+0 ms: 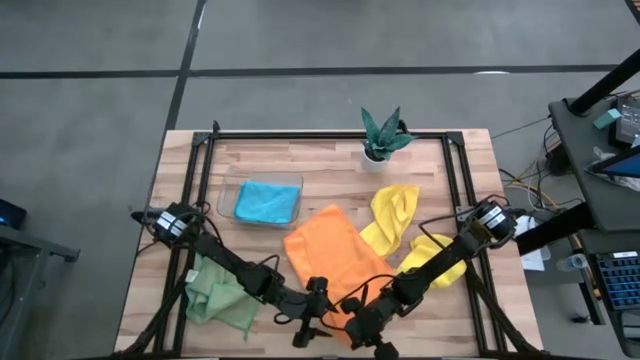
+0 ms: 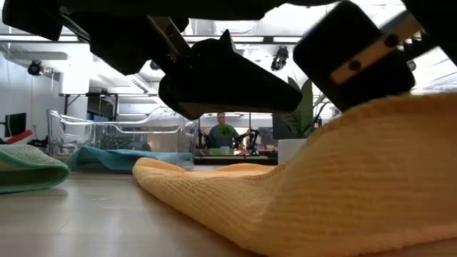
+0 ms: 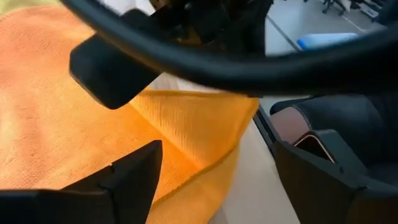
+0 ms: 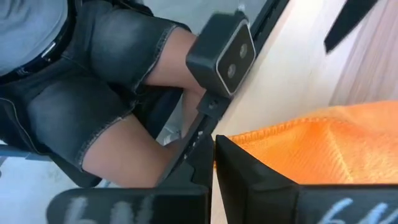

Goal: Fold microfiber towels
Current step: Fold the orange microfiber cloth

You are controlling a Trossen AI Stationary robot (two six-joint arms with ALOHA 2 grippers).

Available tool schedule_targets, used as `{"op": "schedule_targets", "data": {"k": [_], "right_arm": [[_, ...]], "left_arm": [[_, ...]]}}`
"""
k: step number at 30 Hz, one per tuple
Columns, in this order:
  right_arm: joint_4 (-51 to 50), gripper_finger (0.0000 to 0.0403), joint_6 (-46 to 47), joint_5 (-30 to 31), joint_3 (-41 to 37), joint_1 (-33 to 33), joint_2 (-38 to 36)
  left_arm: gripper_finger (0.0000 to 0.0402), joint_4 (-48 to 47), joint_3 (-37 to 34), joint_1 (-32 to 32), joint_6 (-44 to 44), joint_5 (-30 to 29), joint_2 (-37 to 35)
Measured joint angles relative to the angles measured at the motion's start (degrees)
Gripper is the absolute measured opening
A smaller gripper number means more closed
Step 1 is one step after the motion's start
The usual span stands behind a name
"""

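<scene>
The orange towel (image 1: 330, 255) lies spread at the table's middle, and its near edge rises off the wood in the low view (image 2: 385, 143). My right gripper (image 4: 214, 186) is shut on that edge at the near side (image 1: 362, 312). My left gripper (image 3: 217, 180) stands open just to its left (image 1: 322, 300), its fingers on either side of the towel's near corner (image 3: 211, 130); whether they touch it I cannot tell. Two yellow towels (image 1: 395, 215) (image 1: 440, 262) lie at the right. A pale green towel (image 1: 220, 292) lies near left. The blue towel (image 1: 268, 202) rests in a clear tray. My right gripper pinches the orange towel's near edge (image 4: 273, 134) between its shut fingers, coming from the table's near right and slanting down. The exact spot is hidden behind the fingers. The edge is lifted there, and the cloth slopes down slack onto the table (image 2: 214, 185).
The clear tray (image 1: 228, 190) stands far left, and a small potted plant (image 1: 382, 135) at the far edge. A black frame rail (image 1: 200, 180) runs along the table's sides. A small camera (image 4: 227, 59) sits on the near edge, with a person's legs (image 4: 93, 93) just beyond it.
</scene>
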Motion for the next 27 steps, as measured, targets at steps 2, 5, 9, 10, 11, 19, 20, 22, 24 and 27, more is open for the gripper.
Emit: {"op": "schedule_targets", "data": {"k": [2, 5, 9, 10, 11, 19, 20, 22, 24, 27], "right_arm": [[-0.02, 0.0008, -0.62, 1.22, 0.34, 0.0, -0.19], [-0.2, 0.0008, -2.29, 3.62, 0.74, 0.0, -0.51], [-0.35, 0.0008, -2.9, 10.09, 0.91, 0.0, -1.45], [-0.35, 0.0008, -3.36, 11.41, 0.91, -0.02, -1.65], [-0.39, 0.0008, -4.0, 12.57, 0.91, -0.02, -1.84], [-2.07, 0.0008, -6.48, 25.08, 0.91, -0.03, -4.83], [-2.12, 0.0008, -6.79, 26.15, 0.91, -0.07, -4.95], [-2.1, 0.0008, -7.19, 26.96, 0.91, -0.17, -4.96], [-2.13, 0.0008, -7.37, 26.97, 0.91, -0.17, -4.96], [-1.8, 0.0008, -7.43, 26.99, 0.91, -0.15, -4.96]], "left_arm": [[0.0297, 0.07, -0.04, 0.04, -0.02, 0.0, 0.0], [0.0297, 0.02, -0.09, 0.07, -0.04, 0.24, 0.0], [0.0297, 0.07, 0.04, 0.07, -0.09, 1.3, 0.0], [0.0297, 0.07, 0.04, 0.07, -0.09, 1.57, 0.0], [0.0297, 0.07, 0.04, 0.07, -0.09, 1.76, 0.0], [0.0297, 0.06, 0.27, 0.09, -0.16, 2.16, 0.0], [0.0297, 0.09, 0.34, 0.13, -0.17, 2.16, 0.0], [0.0297, 0.04, 0.35, 0.25, -0.21, 2.06, 0.0], [0.0296, 0.02, 0.35, 0.33, -0.31, 1.36, 0.0], [0.028, 0.81, 0.35, 0.37, -0.31, 1.23, 0.0]]}}
